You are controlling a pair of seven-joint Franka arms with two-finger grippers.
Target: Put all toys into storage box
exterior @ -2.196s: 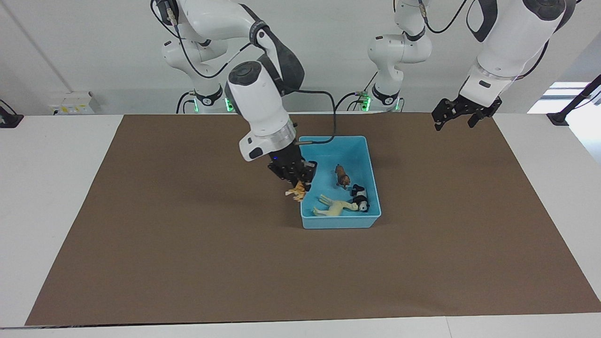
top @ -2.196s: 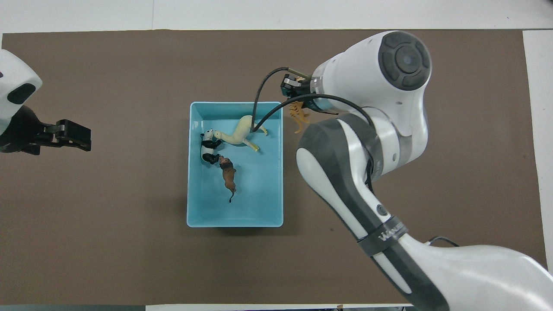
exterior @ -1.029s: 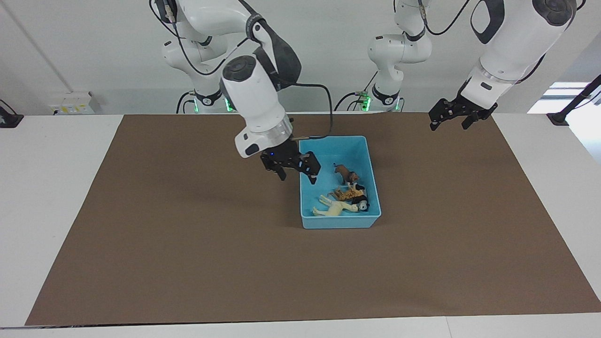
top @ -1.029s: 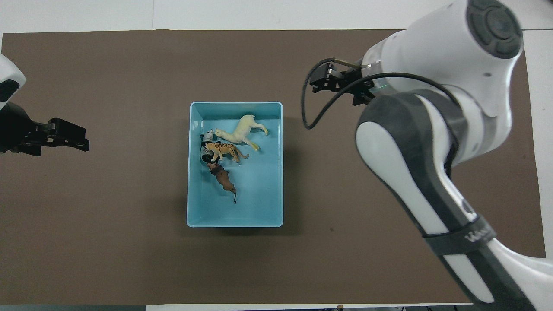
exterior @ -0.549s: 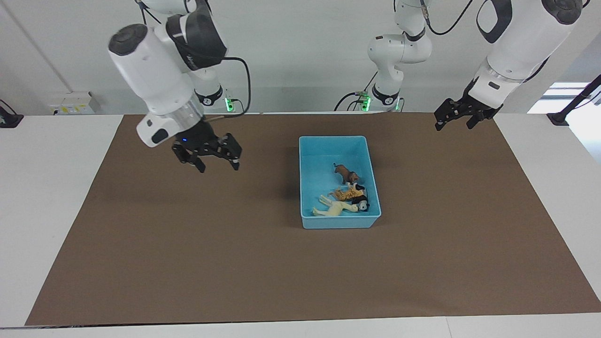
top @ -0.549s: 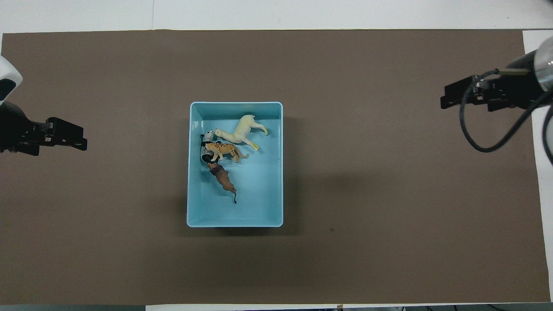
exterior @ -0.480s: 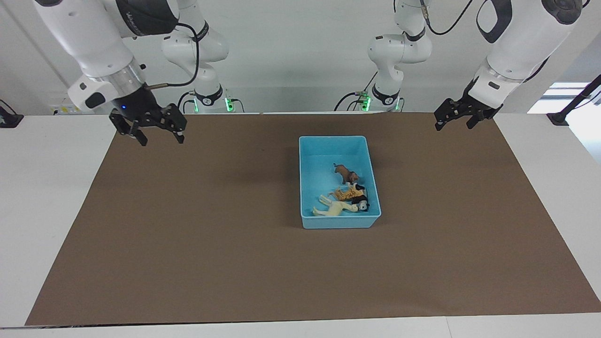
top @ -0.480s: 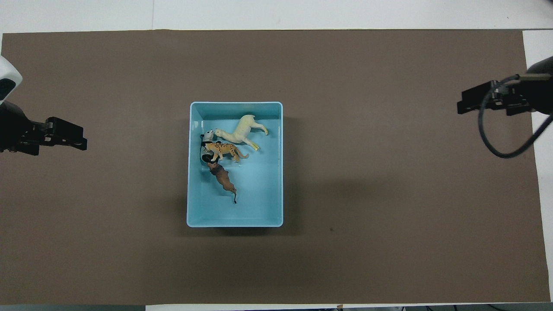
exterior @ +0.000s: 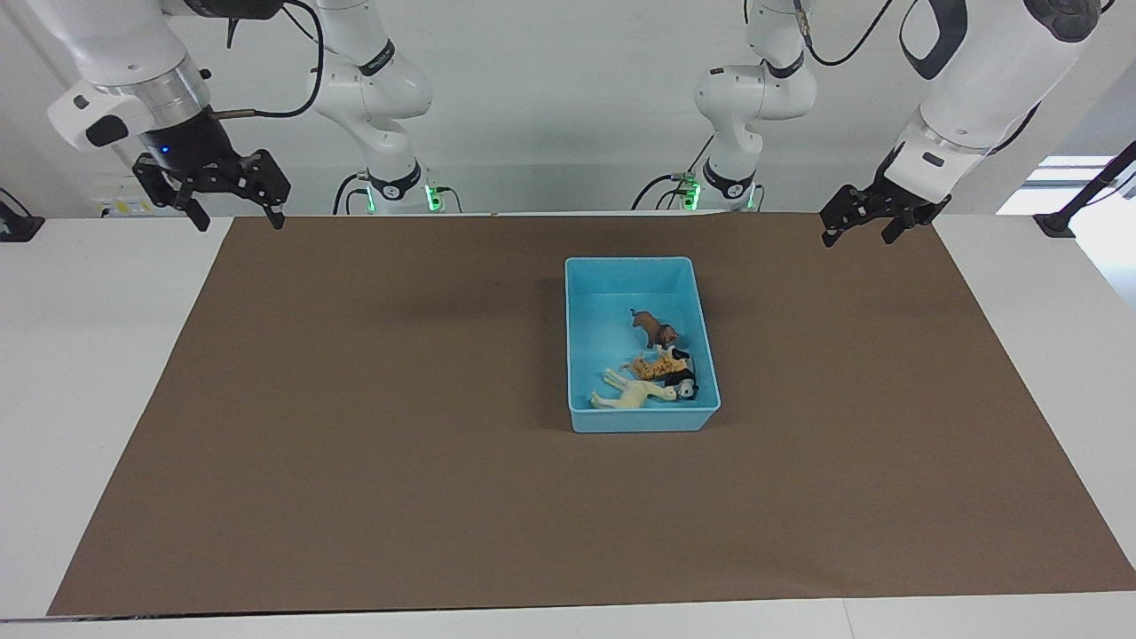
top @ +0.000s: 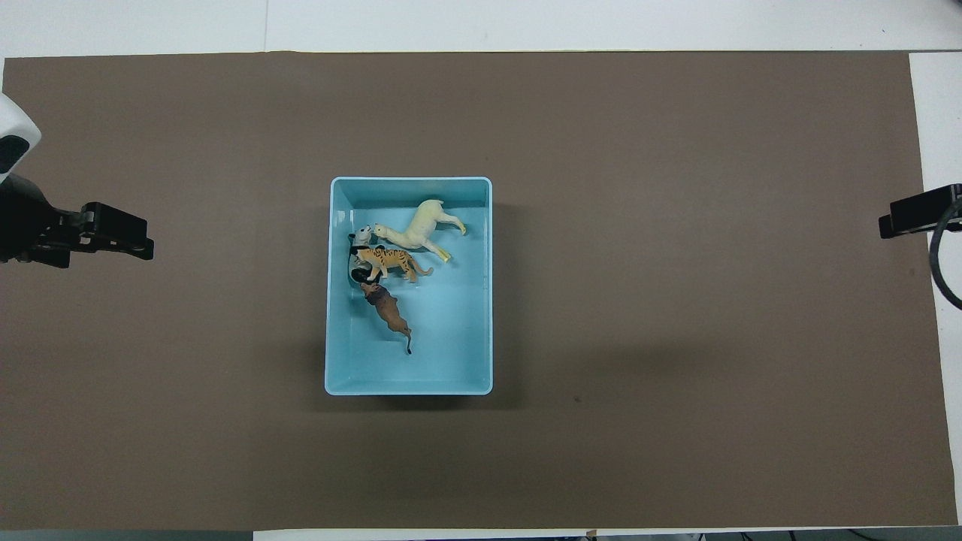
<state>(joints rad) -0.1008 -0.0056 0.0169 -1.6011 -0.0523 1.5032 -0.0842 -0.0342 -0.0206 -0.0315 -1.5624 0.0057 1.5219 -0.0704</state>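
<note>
The light blue storage box (exterior: 630, 262) (top: 409, 180) stands mid-table on the brown mat. Inside it lie all the toys. The cream horse (exterior: 632, 395) (top: 417, 229) is farthest from the robots. Beside it are the orange striped tiger (exterior: 655, 364) (top: 387, 261) and the panda (exterior: 683, 383) (top: 361, 239), which is partly under the tiger. The brown lion (exterior: 655, 330) (top: 388, 312) lies nearest the robots. My right gripper (exterior: 238, 220) (top: 898, 219) hangs open and empty over the mat's edge at its own end. My left gripper (exterior: 856, 238) (top: 139, 242) hangs open and empty over the mat's edge at its end.
The brown mat (exterior: 373, 426) covers most of the white table (exterior: 89, 355). A black stand (exterior: 1087, 191) sits at the left arm's end of the table, and a pale socket box (exterior: 133, 197) by the wall at the right arm's end.
The right arm let the tiger go into the box, then swung up and away to its own end of the table. The left arm has barely moved.
</note>
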